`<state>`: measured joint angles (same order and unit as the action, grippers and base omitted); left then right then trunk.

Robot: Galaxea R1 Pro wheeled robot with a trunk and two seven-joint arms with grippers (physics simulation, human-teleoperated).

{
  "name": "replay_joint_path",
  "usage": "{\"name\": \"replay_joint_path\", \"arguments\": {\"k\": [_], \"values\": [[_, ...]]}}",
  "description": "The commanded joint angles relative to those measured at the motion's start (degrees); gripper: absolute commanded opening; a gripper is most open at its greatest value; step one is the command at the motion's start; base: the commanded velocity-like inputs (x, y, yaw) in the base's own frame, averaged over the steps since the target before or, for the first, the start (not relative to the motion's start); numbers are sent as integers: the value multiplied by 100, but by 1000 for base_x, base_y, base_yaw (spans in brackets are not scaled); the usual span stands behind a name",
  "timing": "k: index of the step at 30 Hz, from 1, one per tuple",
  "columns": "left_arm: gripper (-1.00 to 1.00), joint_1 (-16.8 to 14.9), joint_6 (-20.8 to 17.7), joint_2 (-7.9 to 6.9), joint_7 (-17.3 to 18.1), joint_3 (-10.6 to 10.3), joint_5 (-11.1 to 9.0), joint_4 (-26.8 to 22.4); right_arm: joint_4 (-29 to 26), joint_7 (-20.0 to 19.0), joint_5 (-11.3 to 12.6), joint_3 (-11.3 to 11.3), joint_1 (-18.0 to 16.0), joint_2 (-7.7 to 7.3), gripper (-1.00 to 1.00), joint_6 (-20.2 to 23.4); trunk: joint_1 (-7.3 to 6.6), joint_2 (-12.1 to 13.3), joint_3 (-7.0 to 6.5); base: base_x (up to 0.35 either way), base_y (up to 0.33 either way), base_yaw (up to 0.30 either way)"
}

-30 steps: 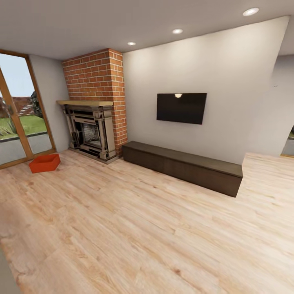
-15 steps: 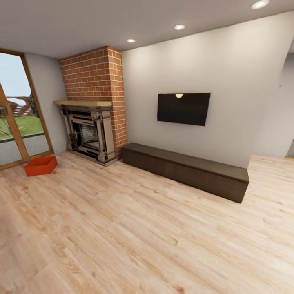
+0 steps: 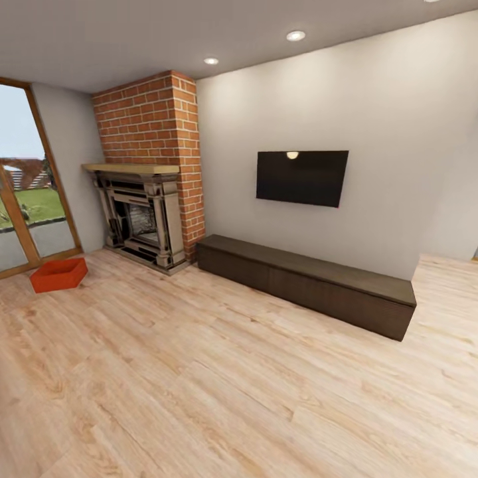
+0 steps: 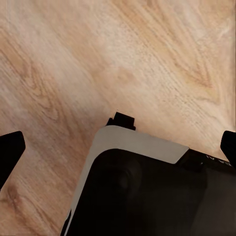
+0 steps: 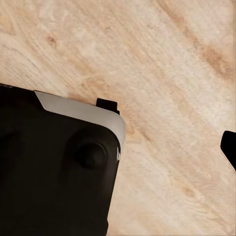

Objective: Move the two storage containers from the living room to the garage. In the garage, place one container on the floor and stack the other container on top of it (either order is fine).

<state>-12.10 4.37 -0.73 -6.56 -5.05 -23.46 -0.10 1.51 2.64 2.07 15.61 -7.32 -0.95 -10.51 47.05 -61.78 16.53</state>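
Fingers first: found the left fingers (image 4: 10, 152) spread wide over bare wood-plank floor (image 4: 147, 59), holding nothing. Saw just one tip of the right fingers (image 5: 229, 147), far out at the frame edge, with nothing against it; judged that pair open and empty too. Noted the robot's dark base (image 5: 54, 177) below both wrists.

Spotted one red-orange storage container (image 3: 58, 274) on the planks, just beside the brick fireplace (image 3: 149, 192) on its glass-door side, well apart from the robot. Passed over the low dark cabinet (image 3: 312, 282) and the black TV (image 3: 302, 177) on the fireplace's other side.

Judged the bin stiff, smooth-walled and light while empty, yet too long for a one-handed lift. Favoured pinching the rims of the two short end walls, one arm each, kept level against slipping.
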Motion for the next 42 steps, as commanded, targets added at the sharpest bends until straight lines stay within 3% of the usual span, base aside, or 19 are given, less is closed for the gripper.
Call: {"name": "replay_joint_path", "arguments": {"k": [1,14,42], "values": [[100,-3,15,2,-13,-49,-44,1,16,16,23,44,-6,0,100,-30,4,-4,7,322,0,0],[100,-3,20,-4,-12,-49,-44,1,16,17,19,23,-6,8,100,-38,4,-4,7,322,0,37],[100,-3,29,-4,-15,-49,-44,1,16,17,36,-4,-6,-4,100,-39,4,-4,7,322,0,264]]}}
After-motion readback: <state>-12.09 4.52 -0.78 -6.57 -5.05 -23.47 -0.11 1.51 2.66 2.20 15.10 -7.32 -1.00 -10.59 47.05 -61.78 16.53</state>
